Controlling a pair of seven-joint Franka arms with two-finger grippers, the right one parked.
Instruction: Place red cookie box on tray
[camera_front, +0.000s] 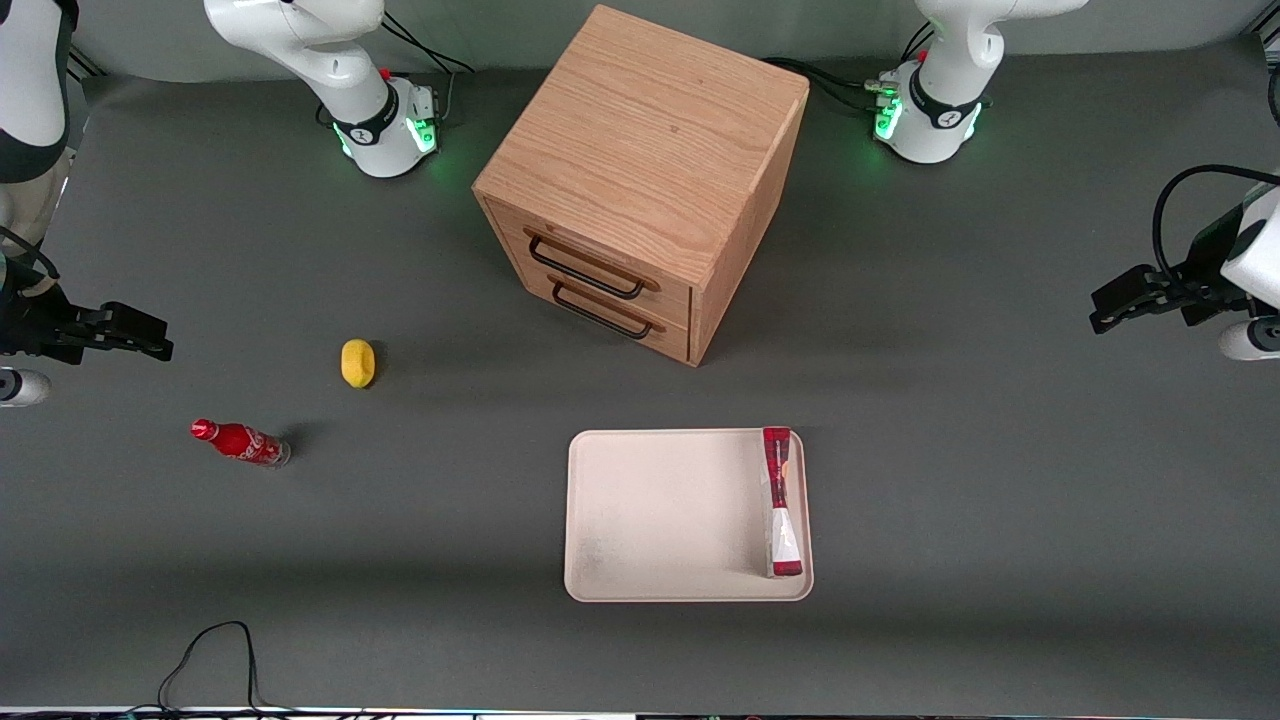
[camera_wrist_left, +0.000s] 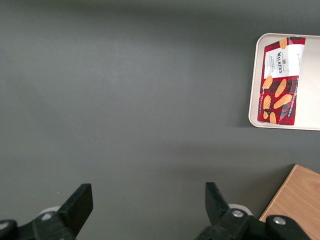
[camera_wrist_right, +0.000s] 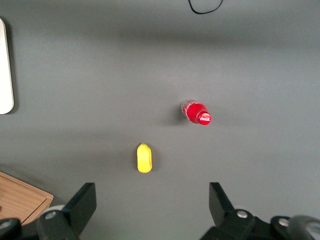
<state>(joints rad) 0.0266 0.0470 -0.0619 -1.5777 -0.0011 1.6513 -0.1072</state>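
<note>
One tray (camera_front: 660, 520), pale cream-pink with rounded corners and a low rim, lies on the grey tabletop (camera_front: 1000, 500) nearest the front camera, and the one red cookie box (camera_front: 781, 500) rests on it, standing on its long narrow side along the short edge toward the working arm's end. The box is long and slim, red tartan with a white panel reading "WALKERS" and pictures of golden biscuits; the smaller print cannot be read. A little farther from the camera, toward the parked arm's end, stands one small red soda bottle (camera_front: 238, 441) with white script lettering, and farther still lies one yellow lemon-like fruit (camera_front: 357, 362). Farther again sits one wooden cabinet (camera_front: 640, 180) with two drawers, each carrying a dark wire handle. The left arm's pincer (camera_front: 1115, 305) hangs above bare tabletop at the working arm's end, well apart from the tray, about as far from the camera as the cabinet's drawers; it is released, its two black fingers (camera_wrist_left: 77, 205) spread wide with nothing between them.
</note>
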